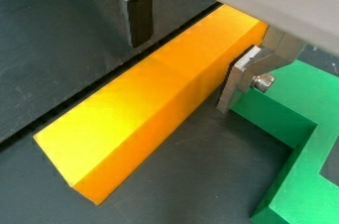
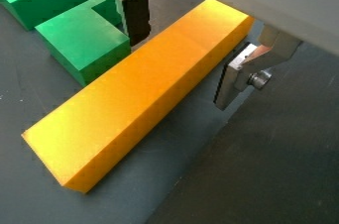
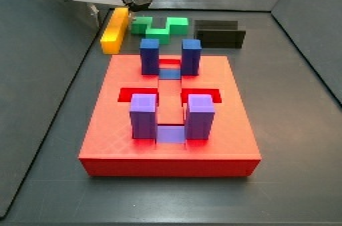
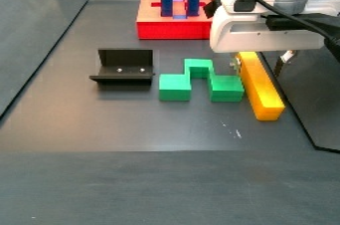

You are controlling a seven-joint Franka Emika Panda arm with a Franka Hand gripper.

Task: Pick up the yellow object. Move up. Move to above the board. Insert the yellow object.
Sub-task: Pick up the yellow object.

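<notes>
The yellow object [image 1: 146, 104] is a long yellow bar with an orange-shaded side, lying flat on the dark floor. It also shows in a wrist view [image 2: 139, 99] and in both side views [image 3: 115, 30] [image 4: 263, 94]. My gripper [image 1: 189, 50] is lowered over one end of it and is open. One finger [image 1: 137, 15] stands clear of the bar and the other finger [image 1: 243, 77] is close against its other side. The gripper shows the same way in a wrist view [image 2: 185, 52]. The red board [image 3: 107, 135] holds blue and purple upright blocks and lies apart from the bar [image 4: 153, 28].
A green notched block [image 4: 200, 82] lies right beside the bar, close to one finger [image 2: 73, 30] [image 1: 298, 119]. The black fixture [image 4: 122, 70] stands beyond it [image 3: 221, 34]. Dark walls enclose the floor.
</notes>
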